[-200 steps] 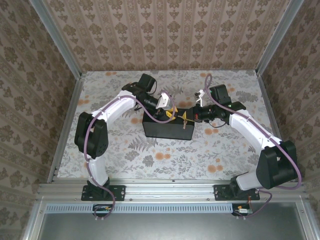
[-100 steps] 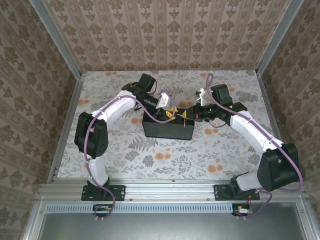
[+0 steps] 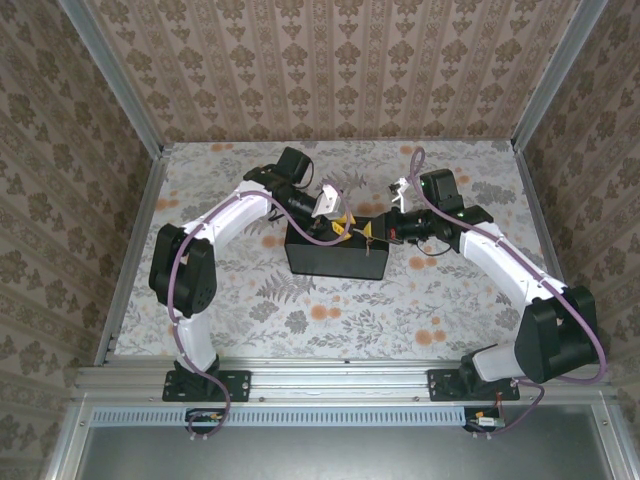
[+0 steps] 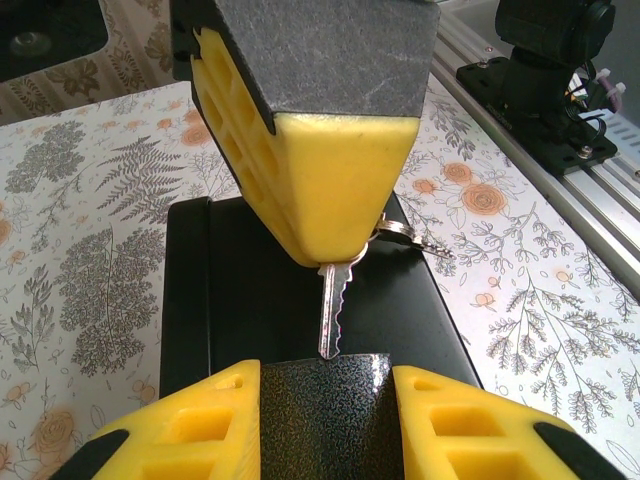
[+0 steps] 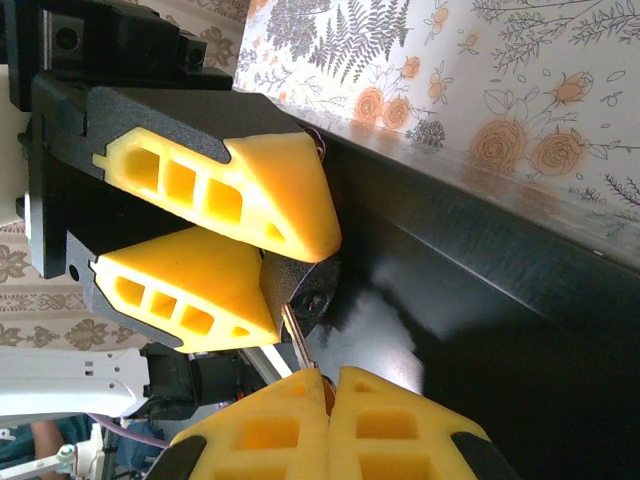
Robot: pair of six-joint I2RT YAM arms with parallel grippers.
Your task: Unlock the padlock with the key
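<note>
From above, the left gripper and the right gripper were close together over the black box. In the left wrist view, the tip of the key touched the padlock, which was clamped between the left fingers. In the right wrist view, the right fingers pinched the key, and it seemed that pushing it in and turning it were not yet done.

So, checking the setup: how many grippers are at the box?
2, over the black box's far edge: the left gripper near its middle, the right gripper facing it from the right.
</note>
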